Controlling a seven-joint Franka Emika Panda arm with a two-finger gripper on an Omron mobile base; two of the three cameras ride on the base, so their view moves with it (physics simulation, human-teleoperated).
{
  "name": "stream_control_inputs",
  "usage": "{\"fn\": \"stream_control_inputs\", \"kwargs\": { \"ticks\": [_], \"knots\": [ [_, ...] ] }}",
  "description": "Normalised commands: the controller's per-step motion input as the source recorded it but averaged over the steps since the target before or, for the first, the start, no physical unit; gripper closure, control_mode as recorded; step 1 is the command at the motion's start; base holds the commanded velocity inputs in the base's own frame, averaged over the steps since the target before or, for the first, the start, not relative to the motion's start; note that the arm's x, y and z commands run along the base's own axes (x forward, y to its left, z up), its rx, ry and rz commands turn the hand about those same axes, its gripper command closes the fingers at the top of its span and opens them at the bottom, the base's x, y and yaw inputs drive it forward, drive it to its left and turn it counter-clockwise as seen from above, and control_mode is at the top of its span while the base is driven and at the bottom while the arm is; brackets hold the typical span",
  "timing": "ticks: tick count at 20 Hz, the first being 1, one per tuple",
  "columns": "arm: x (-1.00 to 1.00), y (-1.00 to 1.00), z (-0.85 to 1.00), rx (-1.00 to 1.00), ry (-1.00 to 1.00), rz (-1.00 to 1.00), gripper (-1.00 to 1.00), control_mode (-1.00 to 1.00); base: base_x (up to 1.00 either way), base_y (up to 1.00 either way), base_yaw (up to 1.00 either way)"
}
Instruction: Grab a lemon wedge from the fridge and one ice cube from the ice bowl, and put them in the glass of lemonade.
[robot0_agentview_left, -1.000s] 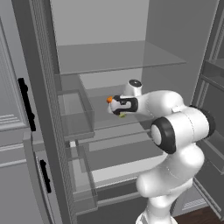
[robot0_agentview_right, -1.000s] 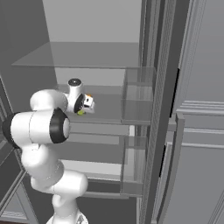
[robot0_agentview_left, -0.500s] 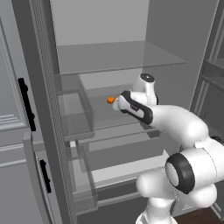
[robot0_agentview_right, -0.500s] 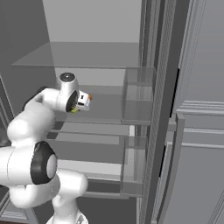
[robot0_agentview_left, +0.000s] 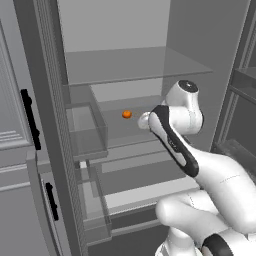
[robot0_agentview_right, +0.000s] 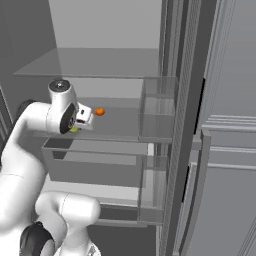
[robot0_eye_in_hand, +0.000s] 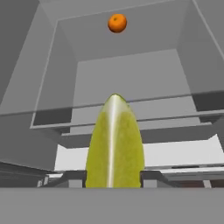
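Observation:
The fridge (robot0_agentview_left: 130, 65) stands open in front of me, its glass shelves bare except for one small fruit. In the hand view the yellow-green lemon wedge (robot0_eye_in_hand: 114, 144) stands upright between my two fingertips, and my gripper (robot0_eye_in_hand: 113, 177) is shut on it. From the right base view a sliver of the lemon wedge (robot0_agentview_right: 74, 130) peeks out under the hand, with the gripper (robot0_agentview_right: 82, 120) at the front of the middle shelf. In the left base view the gripper (robot0_agentview_left: 145, 120) sits just right of the orange fruit. The ice bowl and the glass of lemonade are out of view.
A small orange fruit (robot0_agentview_left: 127, 114) (robot0_agentview_right: 100, 111) (robot0_eye_in_hand: 117, 22) lies farther back on the same shelf. Clear door bins (robot0_agentview_right: 157, 107) (robot0_agentview_left: 87, 127) flank the opening. A drawer (robot0_agentview_right: 95, 167) sits below the shelf.
The hand has drawn back from the orange fruit toward the shelf's front, carrying the lemon wedge. The elbow has swung down and outward.

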Motion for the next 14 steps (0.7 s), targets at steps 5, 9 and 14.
{"fn": "stream_control_inputs", "kwargs": {
  "ticks": [5, 9, 14],
  "knots": [
    [-0.99, -0.27, 1.00, -0.02, 0.01, 0.00, 1.00, -1.00, 0.00, 0.00, 0.00],
    [-1.00, -0.21, 0.70, -0.07, 0.00, 0.00, 1.00, -1.00, 0.00, 0.00, 0.00],
    [-1.00, -0.07, 0.43, -0.13, 0.00, 0.00, 1.00, -1.00, 0.00, 0.00, 0.00]
  ]
}}
